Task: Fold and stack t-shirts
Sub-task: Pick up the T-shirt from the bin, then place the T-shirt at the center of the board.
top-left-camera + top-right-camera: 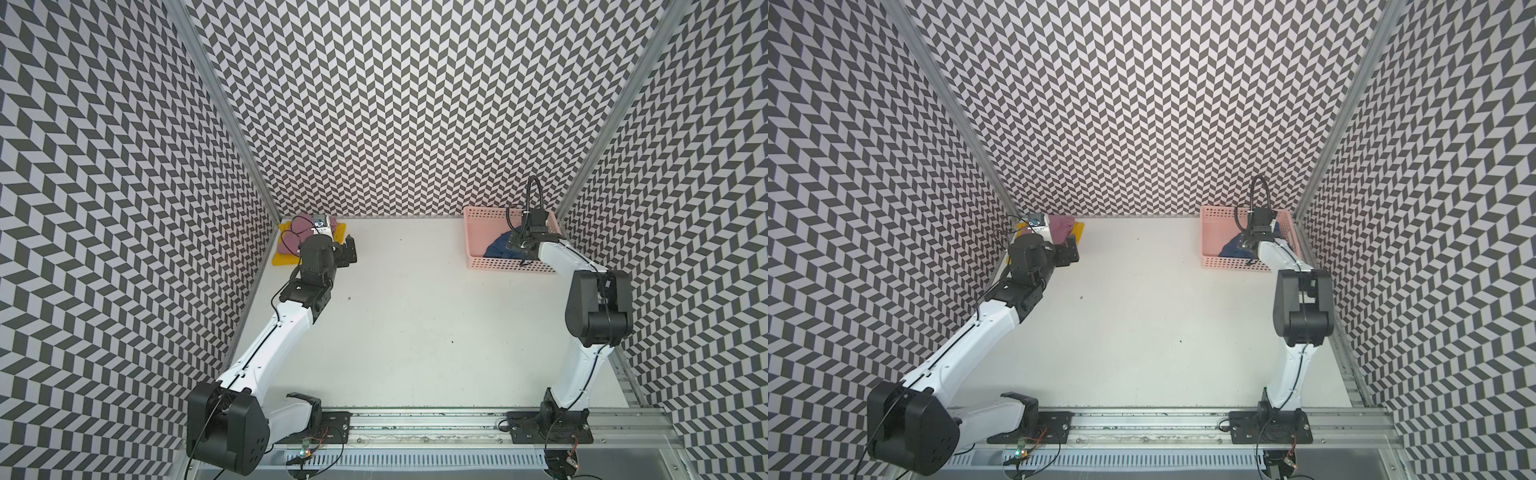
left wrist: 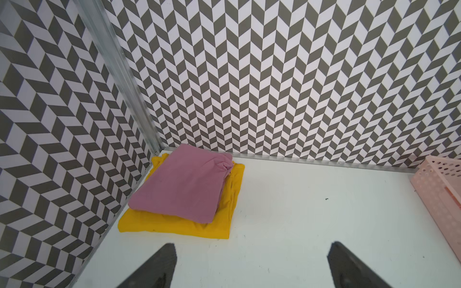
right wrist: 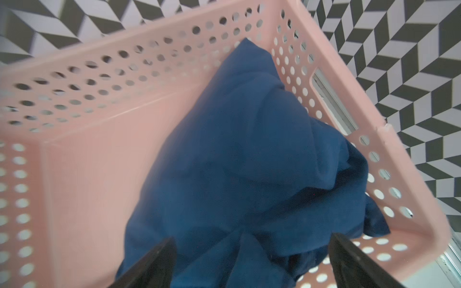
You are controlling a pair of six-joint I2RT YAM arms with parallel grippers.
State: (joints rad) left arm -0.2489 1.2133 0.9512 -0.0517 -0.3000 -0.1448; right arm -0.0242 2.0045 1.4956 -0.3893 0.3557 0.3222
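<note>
A mauve-pink t-shirt (image 2: 182,184) lies folded on a folded yellow t-shirt (image 2: 174,224) in the back left corner of the table; my left arm partly hides both in the top views (image 1: 286,245). My left gripper (image 2: 253,245) stands open just in front of this stack, with only bare table between its fingers. A crumpled navy blue t-shirt (image 3: 237,162) lies in the pink perforated basket (image 3: 99,124) at the back right. Its print is hidden. My right gripper (image 3: 252,239) reaches down into the basket (image 1: 490,264), open, its fingers on either side of a fold of navy cloth (image 1: 498,247).
Chevron-patterned walls close the table on three sides, with aluminium posts in both back corners. The basket (image 1: 1225,262) sits close to the right wall. A metal rail (image 1: 415,424) carrying both arm bases runs along the front edge. White tabletop (image 1: 415,311) stretches between the arms.
</note>
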